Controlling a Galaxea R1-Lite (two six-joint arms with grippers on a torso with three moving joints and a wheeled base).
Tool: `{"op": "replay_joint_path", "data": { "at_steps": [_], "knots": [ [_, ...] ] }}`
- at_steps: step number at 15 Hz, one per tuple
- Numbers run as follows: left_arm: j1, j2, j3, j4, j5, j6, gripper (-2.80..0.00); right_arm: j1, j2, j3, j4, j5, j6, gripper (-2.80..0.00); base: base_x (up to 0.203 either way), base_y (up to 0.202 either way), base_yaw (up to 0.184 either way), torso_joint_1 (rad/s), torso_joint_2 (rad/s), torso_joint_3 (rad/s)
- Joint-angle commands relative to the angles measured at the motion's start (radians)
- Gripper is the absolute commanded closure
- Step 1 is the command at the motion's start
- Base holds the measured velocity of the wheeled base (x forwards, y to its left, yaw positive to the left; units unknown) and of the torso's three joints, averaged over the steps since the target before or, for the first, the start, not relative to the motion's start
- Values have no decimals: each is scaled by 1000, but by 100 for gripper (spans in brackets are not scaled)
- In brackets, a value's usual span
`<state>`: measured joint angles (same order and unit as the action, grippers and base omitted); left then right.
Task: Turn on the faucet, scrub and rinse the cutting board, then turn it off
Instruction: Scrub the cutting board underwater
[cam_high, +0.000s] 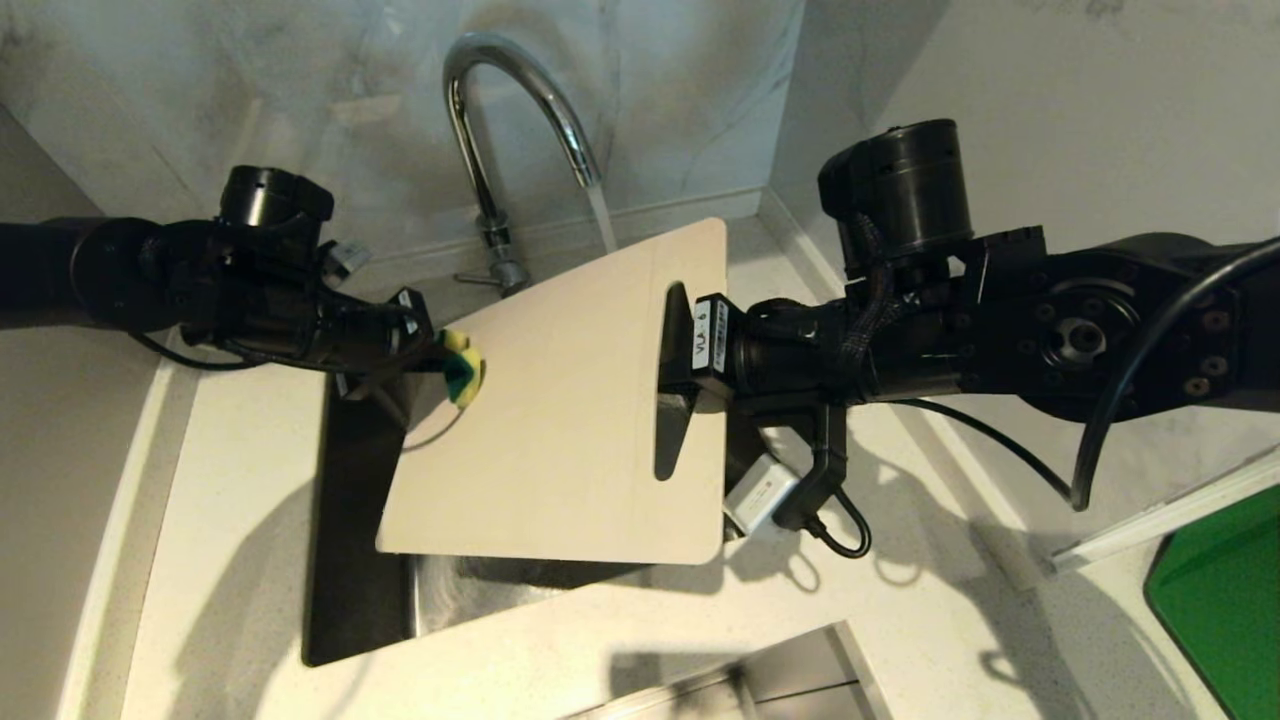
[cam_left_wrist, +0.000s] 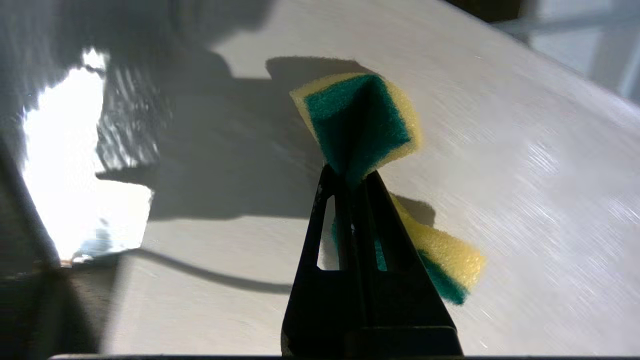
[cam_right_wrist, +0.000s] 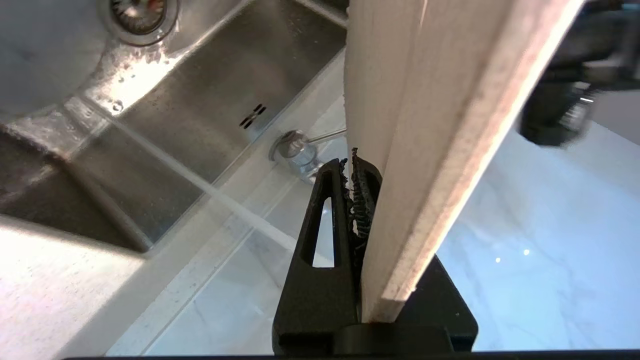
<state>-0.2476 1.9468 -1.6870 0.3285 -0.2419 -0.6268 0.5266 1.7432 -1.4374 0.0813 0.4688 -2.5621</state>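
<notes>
A pale stone counter meets marble walls at a corner, with a steel sink (cam_high: 365, 600) set into it. In the head view the faucet (cam_high: 500, 110) runs behind the far edge of the cutting board (cam_high: 560, 420), held tilted over the basin; the right gripper (cam_high: 680, 385) clamps its slot-handle end, long axis running toward the left gripper (cam_high: 440, 365). The left wrist view shows closed fingers pinching a sponge (cam_left_wrist: 360, 120) against the board's face. In the right wrist view, jaws bite the board's edge.

Cutting board (cam_high: 570, 430) over sink (cam_high: 360, 600), before faucet (cam_high: 500, 130)
</notes>
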Motion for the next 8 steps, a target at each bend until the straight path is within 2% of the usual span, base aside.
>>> {"op": "replay_joint_path", "data": {
  "at_steps": [1, 3, 5, 8],
  "knots": [
    [64, 30, -1, -13, -4, 10, 0, 0, -2, 2, 2, 10, -15, 0, 0, 0, 0, 0, 0, 0],
    [96, 35, -6, -28, -13, 19, 0, 0, -4, 12, 2, 11, -15, 0, 0, 0, 0, 0, 0, 0],
    [124, 37, -25, -27, -50, 19, 0, -2, -5, 20, 0, 11, -15, 0, 0, 0, 0, 0, 0, 0],
    [113, 20, -25, -22, -53, 16, 0, -2, -5, 31, 0, 10, -16, 0, 0, 0, 0, 0, 0, 0]
  ]
}}
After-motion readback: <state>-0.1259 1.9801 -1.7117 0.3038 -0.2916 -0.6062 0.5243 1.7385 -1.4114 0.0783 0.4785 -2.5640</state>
